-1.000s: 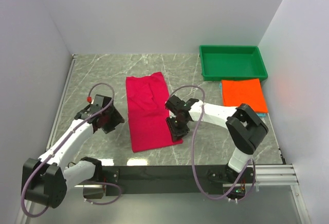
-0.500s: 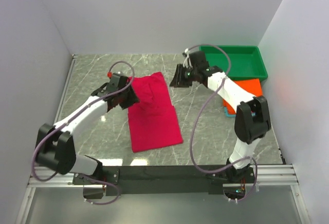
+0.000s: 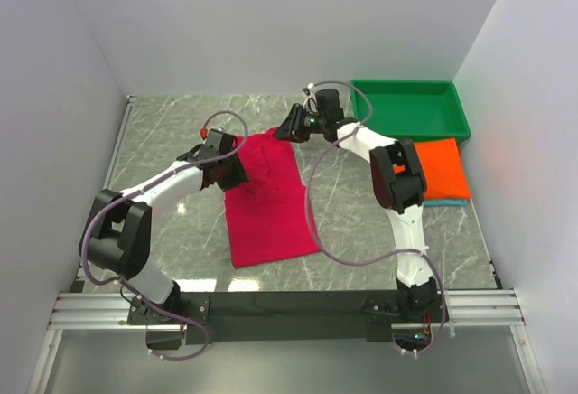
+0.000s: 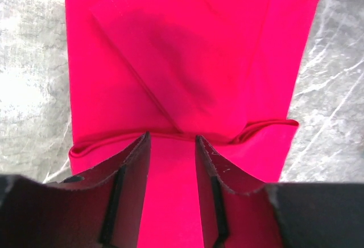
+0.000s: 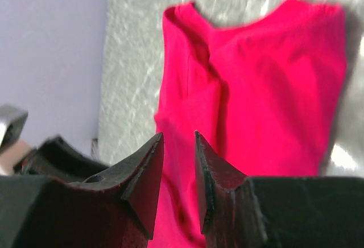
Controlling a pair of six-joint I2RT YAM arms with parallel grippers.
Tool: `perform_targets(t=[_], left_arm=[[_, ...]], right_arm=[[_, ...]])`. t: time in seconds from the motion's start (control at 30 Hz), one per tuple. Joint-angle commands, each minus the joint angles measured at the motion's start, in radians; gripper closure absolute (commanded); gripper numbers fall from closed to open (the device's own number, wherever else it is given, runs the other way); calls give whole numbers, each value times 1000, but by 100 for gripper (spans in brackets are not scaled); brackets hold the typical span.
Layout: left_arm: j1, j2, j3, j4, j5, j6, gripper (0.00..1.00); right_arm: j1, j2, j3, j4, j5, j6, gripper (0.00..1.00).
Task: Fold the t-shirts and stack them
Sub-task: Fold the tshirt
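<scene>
Over the marble table [image 3: 181, 123] both arms [image 3: 163, 186] [image 3: 359, 138] stretch to the crimson shirt [image 3: 266, 209], fingers [image 4: 133, 165] [image 5: 145, 171] parted.

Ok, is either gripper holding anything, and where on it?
Nothing looks held. The left gripper hovers above the pink shirt's folded edge with its jaws apart and the cloth flat beneath them. The right gripper hovers open over the shirt.

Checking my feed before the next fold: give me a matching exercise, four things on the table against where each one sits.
1. pink shirt
2. orange shirt
3. teal shirt
4. tray

a. far right corner of the table
b. folded, just in front of the tray
c. laid out long, mid-table
d. only an edge showing under the orange shirt

Pairs: 1-c, 2-b, 3-d, 4-a
</scene>
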Motion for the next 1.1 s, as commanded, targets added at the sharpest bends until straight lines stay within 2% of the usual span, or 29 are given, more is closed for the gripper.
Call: perform_targets(t=[0.0,0.23,0.47,0.63,0.77,0.83,0.97,1.07], left_arm=[[-1,15,-20,54,12,17,58],[-1,35,-57,70,15,-5,60],[-1,-12,-97,66,15,-23,61],[-1,-94,-132,48,15,-40,58],[-1,-199,-169,-7,15,-65,46],[-1,-276,-201,-32,11,-85,40],[-1,-390,-255,-110,0,-114,26],[-3,-445,-287,-183,12,-128,20]], right_arm=[[10,73,100,208,-46,122,64],[10,260,249,167,72,194,64],[-20,232,100,185,238,311,64],[-37,248,149,150,205,302,64],[-43,203,172,105,158,235,64],[-48,123,138,72,169,199,63],[-48,-21,66,-28,212,72,55],[-40,-141,-6,-177,290,-25,51]])
